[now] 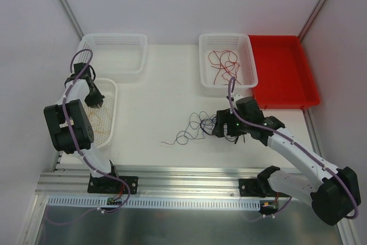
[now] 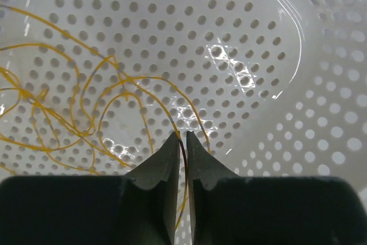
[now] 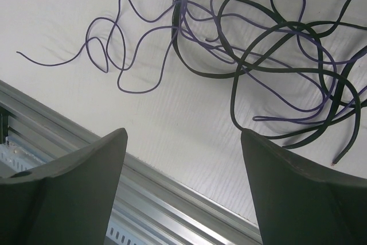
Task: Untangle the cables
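Observation:
Thin yellow cables [image 2: 140, 78] lie coiled on the perforated floor of the near left basket [image 1: 109, 93]. My left gripper [image 2: 182, 136] hangs low inside that basket [image 2: 258, 38], its fingers almost together on one yellow strand running through the narrow slit between them. On the table, a purple cable [image 3: 136, 91] and a black cable [image 3: 234, 104] are tangled together [image 1: 195, 127]. My right gripper [image 3: 183, 133] stands open over the right part of the tangle, holding nothing. In the top view it is the right gripper [image 1: 221, 125], and the left gripper [image 1: 93, 102] is over the basket.
Red cables [image 1: 223, 64] lie in a white basket [image 1: 248, 44] at the back centre. A red tray [image 1: 287, 73] sits to its right. Another white basket [image 1: 114, 53] stands at the back left. An aluminium rail [image 3: 172, 199] runs along the table's front edge.

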